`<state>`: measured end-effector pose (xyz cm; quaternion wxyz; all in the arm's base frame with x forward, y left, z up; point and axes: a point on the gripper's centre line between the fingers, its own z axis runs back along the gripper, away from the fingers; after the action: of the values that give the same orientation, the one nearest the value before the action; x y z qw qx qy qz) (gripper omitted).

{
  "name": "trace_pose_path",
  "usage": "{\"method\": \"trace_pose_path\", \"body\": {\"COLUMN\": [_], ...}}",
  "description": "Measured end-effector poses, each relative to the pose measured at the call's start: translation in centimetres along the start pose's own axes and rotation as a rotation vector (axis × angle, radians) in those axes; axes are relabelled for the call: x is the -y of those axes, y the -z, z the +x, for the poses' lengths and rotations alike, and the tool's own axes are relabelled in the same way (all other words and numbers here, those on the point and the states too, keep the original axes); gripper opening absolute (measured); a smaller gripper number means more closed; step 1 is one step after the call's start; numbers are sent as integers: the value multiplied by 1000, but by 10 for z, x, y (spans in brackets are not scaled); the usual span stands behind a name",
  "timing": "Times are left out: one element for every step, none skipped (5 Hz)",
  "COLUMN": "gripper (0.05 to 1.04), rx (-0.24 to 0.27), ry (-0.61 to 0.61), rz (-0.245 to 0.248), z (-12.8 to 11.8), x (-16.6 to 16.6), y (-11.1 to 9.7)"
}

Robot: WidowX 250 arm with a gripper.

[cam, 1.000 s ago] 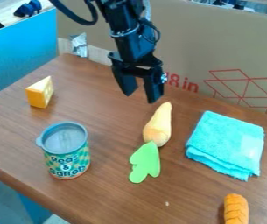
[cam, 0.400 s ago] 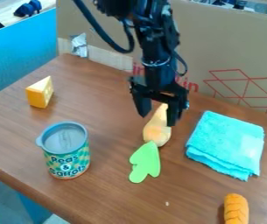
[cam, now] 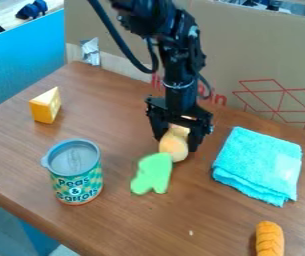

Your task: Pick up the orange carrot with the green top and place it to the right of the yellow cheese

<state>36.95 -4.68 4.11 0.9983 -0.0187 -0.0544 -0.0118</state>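
I'm looking down at the wooden surface [cam: 131, 225], which spans most of the frame, with the cardboard [cam: 228, 50] standing behind it. The black arm [cam: 179, 65] comes down from the top edge, and its tool [cam: 176, 142] is over the toy vegetable [cam: 174, 148], just about mid-frame. The toy lies between the two sides of the tool; whether it's clamped or only straddled, I can't tell from here.

Right of that, I've got the folded blue towel [cam: 258, 165]. Over at left, lower down, there's the can [cam: 76, 172], upright and well apart from the toy.

Now the toy itself: pale, smooth body, flat green leaf [cam: 153, 173] at the wide end. I'd judge it light, the body fairly firm and maybe a bit slippery on that round bulge, the leaf thin and likely to bend. I'd take it by the body, across its width, just above the bulge, and leave the leaf alone. Its long axis slants: narrow end up and a little right, wide end down and left, with the leaf pointing to the lower left.

Smaller stuff: cheese wedge [cam: 45, 106] at upper left, orange piece [cam: 269, 241] by the bottom edge, lower right.
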Motion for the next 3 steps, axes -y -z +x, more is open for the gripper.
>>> {"method": "trace_pose_path", "body": {"gripper": [712, 605, 592], "rx": [-27, -24, 8], "ry": [-28, -37, -36], "rz": [15, 14, -20], "z": [1, 1, 0], "x": [-13, -15, -23], "y": [9, 8, -4]}}
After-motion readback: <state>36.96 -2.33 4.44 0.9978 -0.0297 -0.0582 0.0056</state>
